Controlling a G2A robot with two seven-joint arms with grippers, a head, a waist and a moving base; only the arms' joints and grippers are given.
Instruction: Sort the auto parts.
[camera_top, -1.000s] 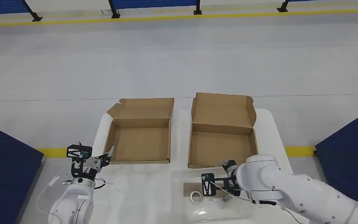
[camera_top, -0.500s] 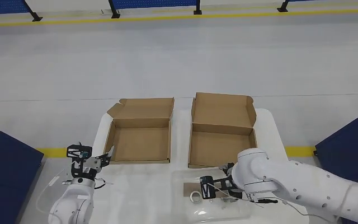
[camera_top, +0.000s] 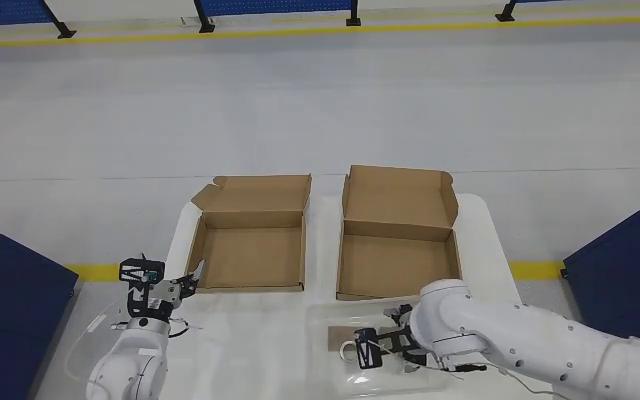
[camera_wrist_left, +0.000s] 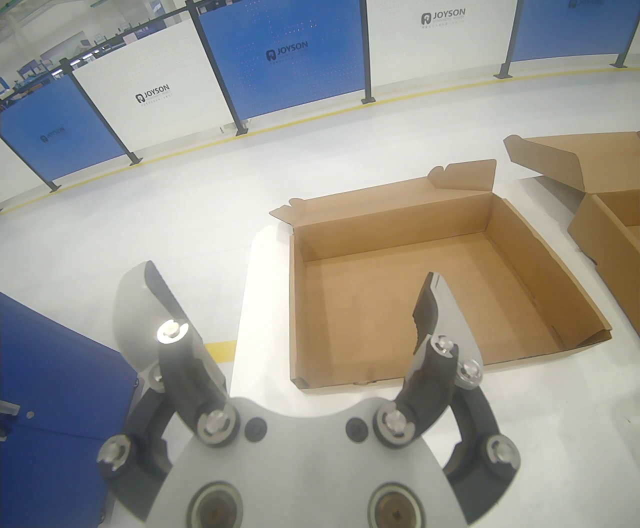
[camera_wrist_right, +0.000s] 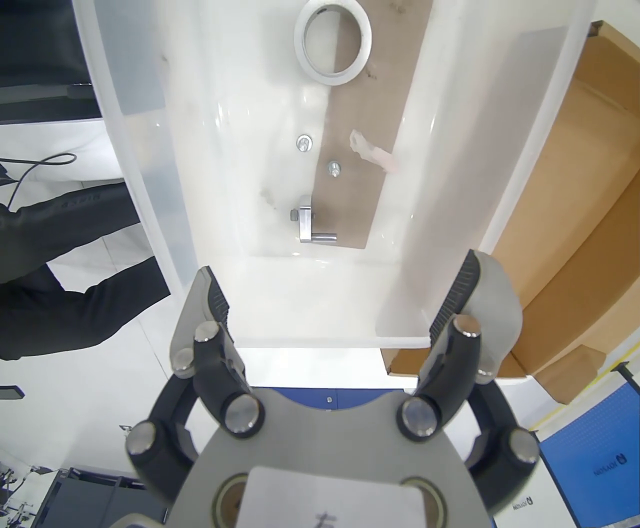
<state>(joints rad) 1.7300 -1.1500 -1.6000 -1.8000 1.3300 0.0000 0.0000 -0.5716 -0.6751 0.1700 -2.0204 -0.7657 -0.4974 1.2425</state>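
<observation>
A clear plastic bin (camera_wrist_right: 150, 150) (camera_top: 330, 320) at the table's front holds several small parts: a white ring (camera_wrist_right: 332, 42) (camera_top: 347, 350), two small metal bolts (camera_wrist_right: 304, 143) (camera_wrist_right: 334, 168), an L-shaped metal bracket (camera_wrist_right: 310, 225) and a pale plastic scrap (camera_wrist_right: 372, 152), on a brown card liner (camera_wrist_right: 370, 115). My right gripper (camera_wrist_right: 342, 295) (camera_top: 366, 351) hangs open above the bin's end, nothing between its fingers. My left gripper (camera_wrist_left: 295, 310) (camera_top: 192, 274) stands open and empty at the table's left edge, beside the left cardboard box (camera_wrist_left: 425, 280) (camera_top: 250, 255).
Two open, empty cardboard boxes sit side by side at the back of the white table (camera_top: 260, 320), the right box (camera_top: 395, 262) (camera_wrist_right: 575, 190) just behind the bin. A person's dark trouser legs show beyond the bin, past the table's front edge.
My right gripper has shifted left and toward the table's front, out over the bin. The left arm has kept still.
</observation>
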